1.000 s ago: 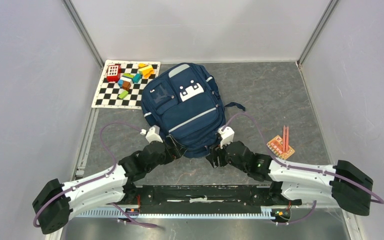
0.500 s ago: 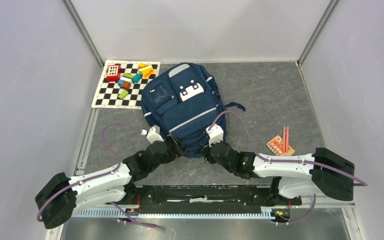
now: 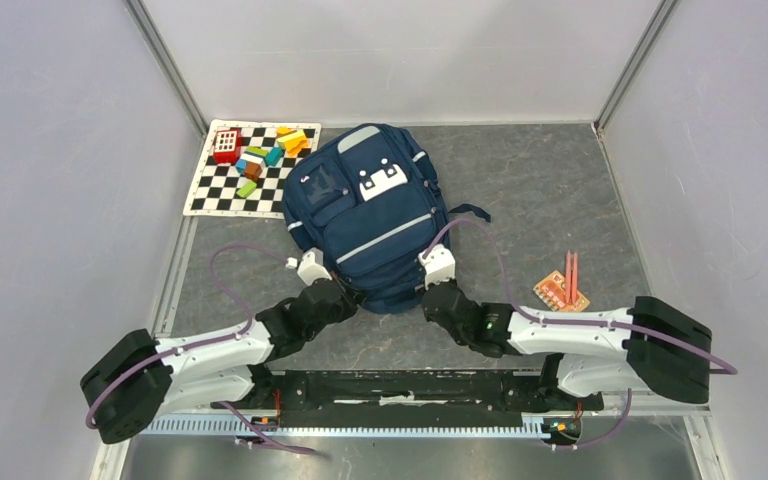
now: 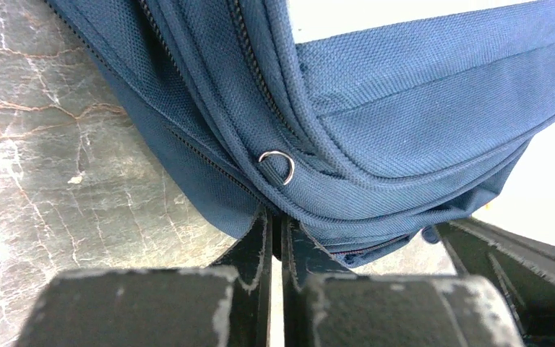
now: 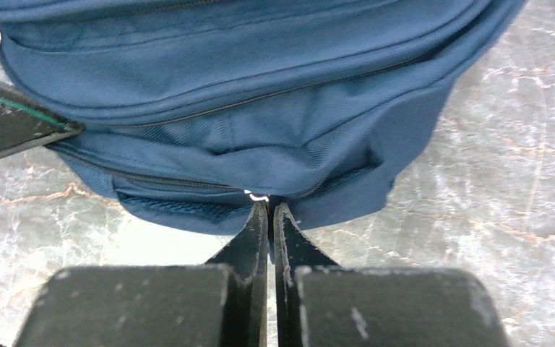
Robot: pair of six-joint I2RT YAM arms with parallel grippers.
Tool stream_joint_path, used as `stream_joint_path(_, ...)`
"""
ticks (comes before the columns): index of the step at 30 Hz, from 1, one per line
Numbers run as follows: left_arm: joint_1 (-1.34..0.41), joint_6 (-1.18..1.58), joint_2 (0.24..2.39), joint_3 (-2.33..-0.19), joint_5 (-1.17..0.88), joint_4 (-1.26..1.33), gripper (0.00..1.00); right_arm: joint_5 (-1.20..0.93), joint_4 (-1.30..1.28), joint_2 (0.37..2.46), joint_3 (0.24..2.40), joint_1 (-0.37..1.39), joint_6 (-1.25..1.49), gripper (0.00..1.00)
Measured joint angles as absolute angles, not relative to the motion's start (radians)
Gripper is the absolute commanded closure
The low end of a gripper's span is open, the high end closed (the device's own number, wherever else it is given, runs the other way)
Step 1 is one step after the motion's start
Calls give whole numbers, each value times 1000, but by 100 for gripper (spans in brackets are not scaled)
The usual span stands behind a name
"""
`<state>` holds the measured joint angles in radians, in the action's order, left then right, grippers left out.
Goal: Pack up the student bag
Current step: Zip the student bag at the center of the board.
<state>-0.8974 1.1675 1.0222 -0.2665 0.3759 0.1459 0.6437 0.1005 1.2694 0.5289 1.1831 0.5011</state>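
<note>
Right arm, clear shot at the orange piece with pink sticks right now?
Probably yes. Only bare table lies between the right gripper, shut against the backpack at its near edge, and the orange piece beside its forearm.

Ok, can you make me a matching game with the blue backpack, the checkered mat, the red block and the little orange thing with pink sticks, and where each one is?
1. navy blue fabric backpack
2. black-and-white checkered mat
3. red block with white squares
4. small orange board with pink sticks

A. far left corner
B. alone on the right
C. in the middle
D. on the checkered mat

Pairs: 1-C, 2-A, 3-D, 4-B.
</note>
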Motion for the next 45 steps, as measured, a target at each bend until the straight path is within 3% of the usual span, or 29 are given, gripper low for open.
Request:
stream_joint_path(11, -852, 1170, 785, -197, 418, 65, 97, 416, 97, 1159, 510, 850, 370, 100)
stream_joint_path(13, -846, 1165, 741, -197, 417, 23, 74, 344, 109, 1167, 512, 804, 339, 100)
stream_joint_path(14, -844, 1158, 716, -197, 417, -2, 53, 313, 108, 1175, 517, 790, 324, 100)
stream_joint_path(16, -839, 1125, 670, -202, 420, -71, 27, 259, 90, 1190, 536, 773, 292, 100)
stream_joint_path(17, -836, 1106, 650, -208, 422, -107, 20, 242, 86, 1192, 541, 768, 282, 100)
stream_joint_path(20, -831, 1033, 601, -253, 426, -226, 10, 199, 80, 1190, 543, 758, 265, 100)
stream_joint_path(26, -831, 788, 655, -451, 398, -311, 5, 117, 96, 1173, 530, 754, 280, 100)
stream_joint_path(31, -850, 587, 869, -641, 307, -303, 6, 65, 115, 1168, 511, 750, 309, 100)
stream_joint_path(35, -967, 436, 1024, -727, 285, -279, 3, 40, 127, 1164, 500, 750, 329, 100)
stream_joint_path(45, -1102, 229, 1305, -839, 296, -196, 11, -2, 157, 1129, 459, 750, 382, 100)
